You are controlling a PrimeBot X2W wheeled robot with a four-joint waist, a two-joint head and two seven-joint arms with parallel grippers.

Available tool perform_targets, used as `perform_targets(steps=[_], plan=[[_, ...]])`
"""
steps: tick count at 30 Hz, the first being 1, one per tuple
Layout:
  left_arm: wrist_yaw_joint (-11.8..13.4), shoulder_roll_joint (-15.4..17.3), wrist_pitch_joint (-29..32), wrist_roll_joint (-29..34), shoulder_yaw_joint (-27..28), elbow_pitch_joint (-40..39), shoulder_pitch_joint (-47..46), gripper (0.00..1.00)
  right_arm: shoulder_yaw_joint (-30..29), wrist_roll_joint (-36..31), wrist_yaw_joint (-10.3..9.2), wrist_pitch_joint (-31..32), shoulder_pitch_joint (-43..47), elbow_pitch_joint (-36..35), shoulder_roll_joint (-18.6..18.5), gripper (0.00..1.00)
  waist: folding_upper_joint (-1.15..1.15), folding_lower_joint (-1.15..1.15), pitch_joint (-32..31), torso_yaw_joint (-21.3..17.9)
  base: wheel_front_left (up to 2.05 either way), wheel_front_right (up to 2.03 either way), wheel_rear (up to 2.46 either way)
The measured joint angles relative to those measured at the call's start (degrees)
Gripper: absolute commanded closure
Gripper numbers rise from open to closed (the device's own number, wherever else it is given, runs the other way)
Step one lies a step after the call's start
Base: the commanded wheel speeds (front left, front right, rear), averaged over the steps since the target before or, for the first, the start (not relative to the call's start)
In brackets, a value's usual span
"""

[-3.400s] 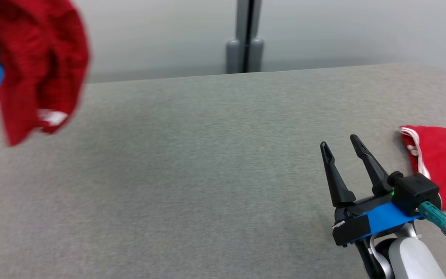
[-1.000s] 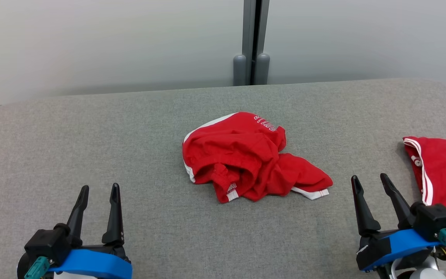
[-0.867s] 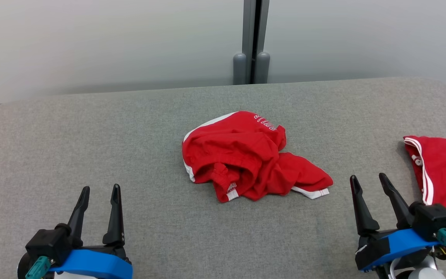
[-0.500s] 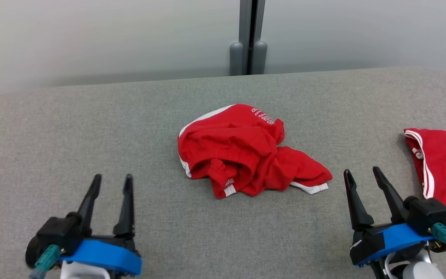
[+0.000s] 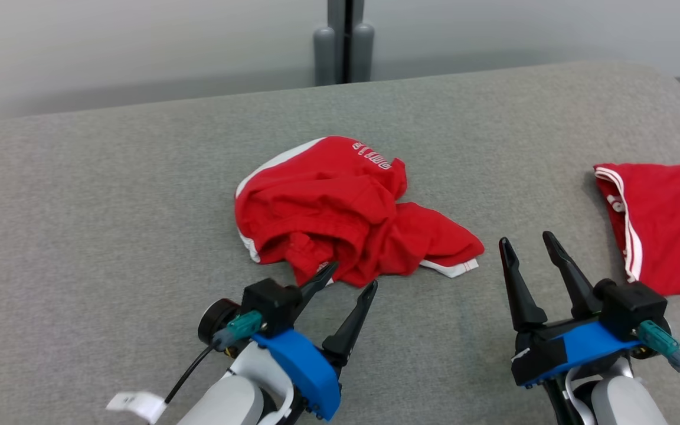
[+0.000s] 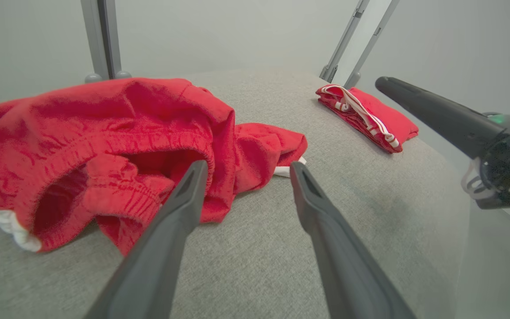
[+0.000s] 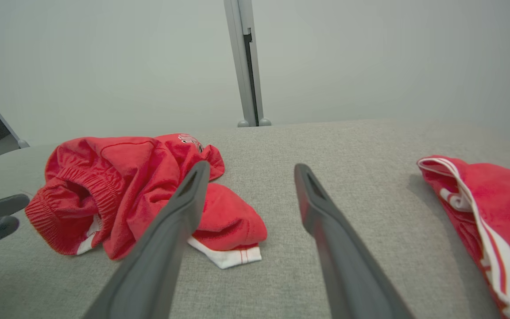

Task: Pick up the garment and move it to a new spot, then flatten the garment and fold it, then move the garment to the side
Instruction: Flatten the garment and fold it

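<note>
The garment (image 5: 340, 212), red shorts with white trim, lies crumpled in a heap on the grey padded table (image 5: 110, 195). In the left wrist view the garment (image 6: 104, 141) shows its elastic waistband gaping toward me. My left gripper (image 5: 352, 276) is open, its tips right at the heap's near edge, one tip over the cloth. My right gripper (image 5: 529, 241) is open and empty, to the right of the heap. In the right wrist view the garment (image 7: 131, 177) lies left of my fingers.
A second red garment with white stripes (image 5: 664, 224) lies folded at the table's right edge, also seen as a folded garment (image 6: 365, 115) and a folded garment (image 7: 489, 208). A grey post (image 5: 345, 41) stands behind the table against a pale wall.
My left arm has swung in to the right and forward, bringing its open gripper up to the heap's near edge. The head camera has shifted; the garment itself lies as before.
</note>
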Motion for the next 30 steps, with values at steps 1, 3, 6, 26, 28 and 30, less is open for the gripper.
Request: perform_targets(steps=[1, 3, 6, 26, 28, 30], plan=[[-0.16, -0.56, 0.30, -0.53, -0.74, 2.01, -1.12, 0.00, 0.35, 0.10, 0.00, -0.22, -0.28, 0.35, 0.00, 0.00, 0.00, 0.00, 0.29, -0.45, 0.00, 0.00, 0.00], [-0.46, -1.30, 1.24, -1.72, -1.96, 5.98, -3.45, 0.00, 1.09, 0.67, 0.00, -0.46, -0.75, 0.74, 0.00, 0.00, 0.00, 0.00, 0.88, -1.47, 0.00, 0.00, 0.00], [-0.48, -1.96, 1.77, -3.09, -2.36, 11.58, -6.62, 0.00, 1.79, 1.09, 0.00, -1.21, -1.64, 1.49, 0.00, 0.00, 0.00, 0.00, 1.64, -2.99, 0.00, 0.00, 0.00], [-0.01, -4.70, -2.60, -9.16, 1.66, 23.08, -13.66, 1.00, 2.55, 2.30, 0.00, -3.89, -3.47, 4.95, 0.00, 0.00, 0.00, 0.00, 2.35, -6.01, 0.00, 0.00, 0.00], [-0.35, -5.75, -2.93, -11.81, 1.69, 19.82, -13.70, 1.00, 2.16, 1.94, 0.00, -3.90, -3.44, 5.05, 0.00, 0.00, 0.00, 0.00, 1.65, -5.37, 0.00, 0.00, 0.00], [-0.48, -6.73, -3.10, -13.86, 1.20, 15.83, -14.22, 1.00, 1.86, 1.79, 0.00, -3.85, -3.33, 5.05, -0.01, 0.00, 0.00, 0.00, 0.91, -4.64, 0.00, 0.00, 0.00]])
